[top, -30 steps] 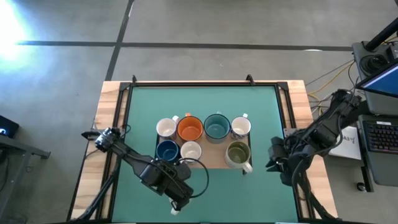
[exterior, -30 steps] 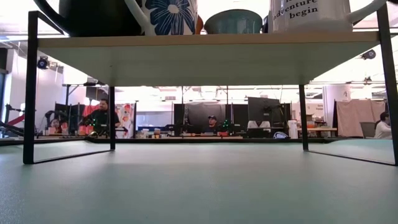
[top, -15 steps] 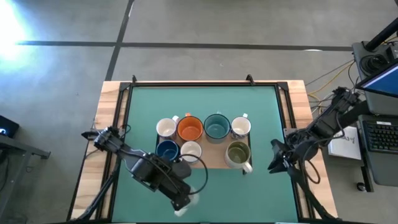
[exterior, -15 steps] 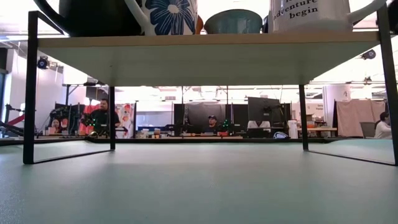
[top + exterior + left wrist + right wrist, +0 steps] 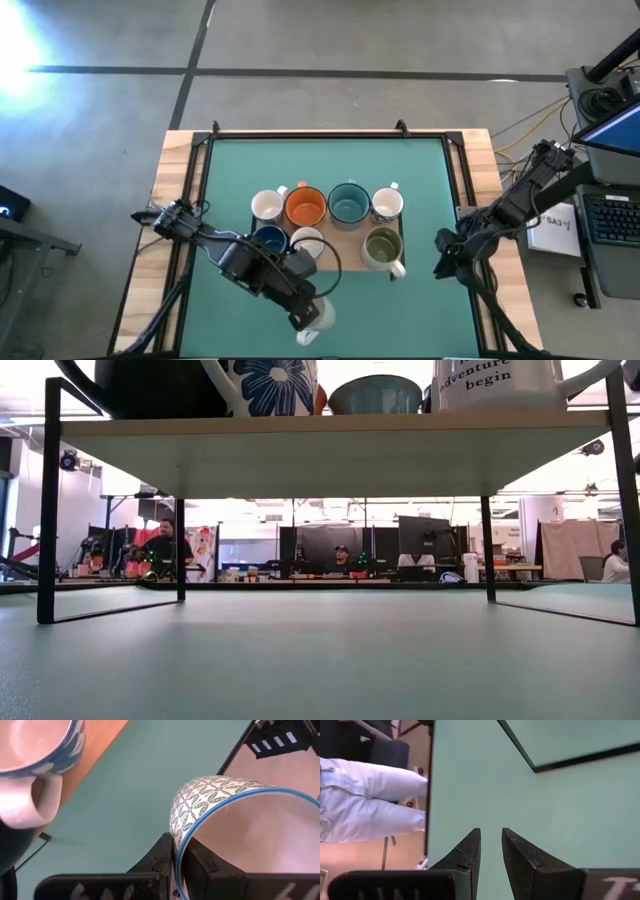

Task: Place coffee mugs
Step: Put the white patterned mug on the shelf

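Left end effector [image 5: 172, 865] clenched on 1 patterned mug's [image 5: 235, 830] rim, mid-carry; the shelf's [image 5: 340, 252] free slot lies just ahead; right end effector [image 5: 490, 851] released.

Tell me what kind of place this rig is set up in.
Probably a robotics lab or workshop: beyond the green table the low view shows monitors on workbenches and a seated person, and the high view shows bare concrete floor around the rig.

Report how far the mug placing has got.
Done: seven mugs stand on the raised shelf, among them the orange mug and teal mug. In hand: the left end effector is shut on the rim of a patterned mug, near the table's front. Left: set it on the shelf. The right end effector waits at the right edge.
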Robot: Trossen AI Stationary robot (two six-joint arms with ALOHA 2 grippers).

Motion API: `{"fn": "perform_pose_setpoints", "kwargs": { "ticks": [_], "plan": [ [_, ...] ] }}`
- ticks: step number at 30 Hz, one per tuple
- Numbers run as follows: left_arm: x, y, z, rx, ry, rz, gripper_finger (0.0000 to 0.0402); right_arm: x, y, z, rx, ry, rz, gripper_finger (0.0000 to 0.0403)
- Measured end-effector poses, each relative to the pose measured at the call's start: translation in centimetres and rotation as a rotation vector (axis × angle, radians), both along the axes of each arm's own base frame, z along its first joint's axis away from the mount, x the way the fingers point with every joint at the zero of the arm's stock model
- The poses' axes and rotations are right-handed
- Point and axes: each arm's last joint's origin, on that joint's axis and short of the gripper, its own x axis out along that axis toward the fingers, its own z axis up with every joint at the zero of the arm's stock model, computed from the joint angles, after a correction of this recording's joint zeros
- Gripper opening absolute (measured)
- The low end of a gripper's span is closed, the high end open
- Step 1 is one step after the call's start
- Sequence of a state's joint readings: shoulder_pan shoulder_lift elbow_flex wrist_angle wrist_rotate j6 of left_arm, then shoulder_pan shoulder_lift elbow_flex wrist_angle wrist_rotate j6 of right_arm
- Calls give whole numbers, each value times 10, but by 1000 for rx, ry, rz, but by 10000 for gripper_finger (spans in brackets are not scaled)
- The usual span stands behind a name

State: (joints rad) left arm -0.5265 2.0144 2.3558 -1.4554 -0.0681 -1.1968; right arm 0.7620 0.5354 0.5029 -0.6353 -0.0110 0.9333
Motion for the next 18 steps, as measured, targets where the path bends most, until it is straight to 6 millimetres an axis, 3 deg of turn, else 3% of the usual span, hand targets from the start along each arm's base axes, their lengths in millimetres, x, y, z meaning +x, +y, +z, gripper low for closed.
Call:
{"fn": "perform_pose_setpoints", "kwargs": {
  "ticks": [10,18],
  "plan": [
    [9,13,4,9,-52,-24,9,-3,-2,-24,-37,72,10,68],
    [15,27,24,-1,-220,-60,9,-7,-7,-44,-96,144,-11,68]
  ]
}}
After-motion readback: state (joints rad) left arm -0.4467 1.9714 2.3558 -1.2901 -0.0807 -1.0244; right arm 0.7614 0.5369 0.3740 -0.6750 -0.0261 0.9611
